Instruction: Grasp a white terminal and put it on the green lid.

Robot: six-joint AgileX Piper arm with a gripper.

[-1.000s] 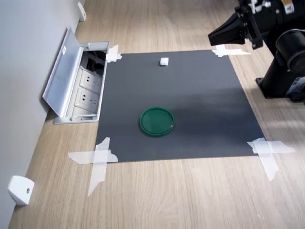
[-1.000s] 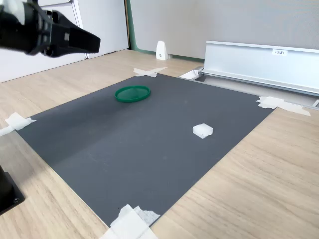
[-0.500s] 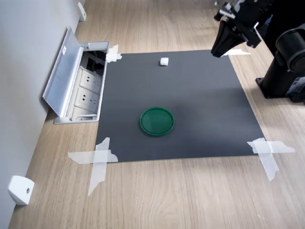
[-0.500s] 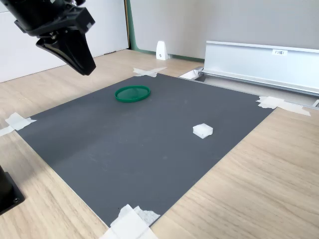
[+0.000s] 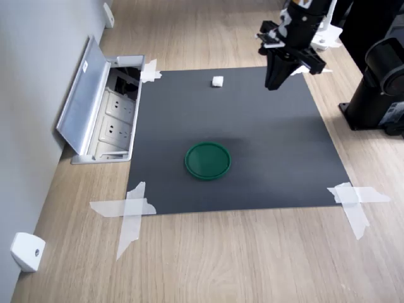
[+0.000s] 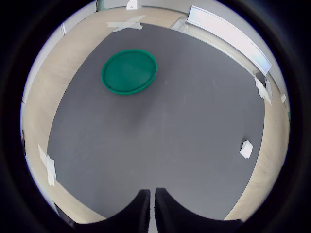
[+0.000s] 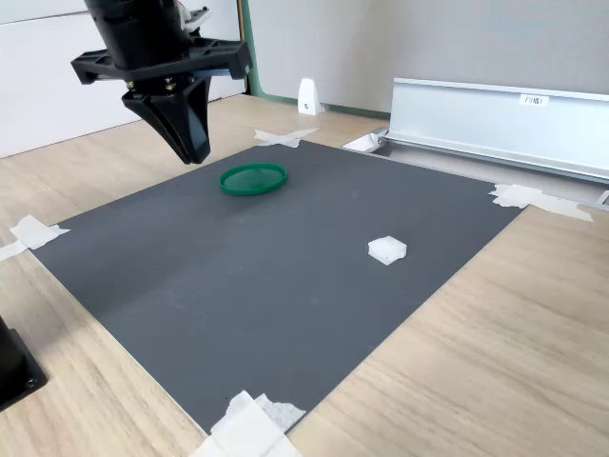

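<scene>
With its jaws pressed together and holding nothing, the gripper point(image 5: 273, 84) points down above the dark mat point(image 5: 265, 151), the white terminal point(image 5: 217, 81) lying at its 9 o'clock in the first exterior view and the green lid point(image 5: 207, 160) at its 7 o'clock.

Tool point(image 5: 273, 85) pointing down, jaws closed, empty.

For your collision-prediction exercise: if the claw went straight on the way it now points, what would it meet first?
The claw points straight down, so it would probably first meet the bare dark mat. The white terminal and green lid both sit off to the side.
</scene>
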